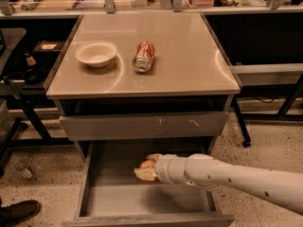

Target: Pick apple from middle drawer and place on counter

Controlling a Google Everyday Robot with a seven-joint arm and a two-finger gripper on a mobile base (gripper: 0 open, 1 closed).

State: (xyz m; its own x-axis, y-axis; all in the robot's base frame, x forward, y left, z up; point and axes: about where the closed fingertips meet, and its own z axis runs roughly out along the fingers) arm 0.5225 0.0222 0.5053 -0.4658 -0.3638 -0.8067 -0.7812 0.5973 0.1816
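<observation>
**Robot hand holds the apple in the open drawer**

Camera view: The white arm (236,176) comes in from the right, low down. At its end, the gripper (146,167) is inside the open drawer (102,193), near the middle and toward the back. Its two fingers are closed around the apple (147,163), one above and one below. Only a little red-orange bit of the apple shows between them. I cannot tell if the apple touches the drawer floor.

The drawer is pulled out at the bottom of the grey cabinet. Above it is a closed drawer front (142,126) with white marks.

The counter (189,56) on top is shiny and tan. A white bowl (95,54) sits on its left side. A soda can (143,56) lies on its side just right of the bowl, not touching it.

A dark shoe (19,212) is on the floor at the bottom left.
</observation>
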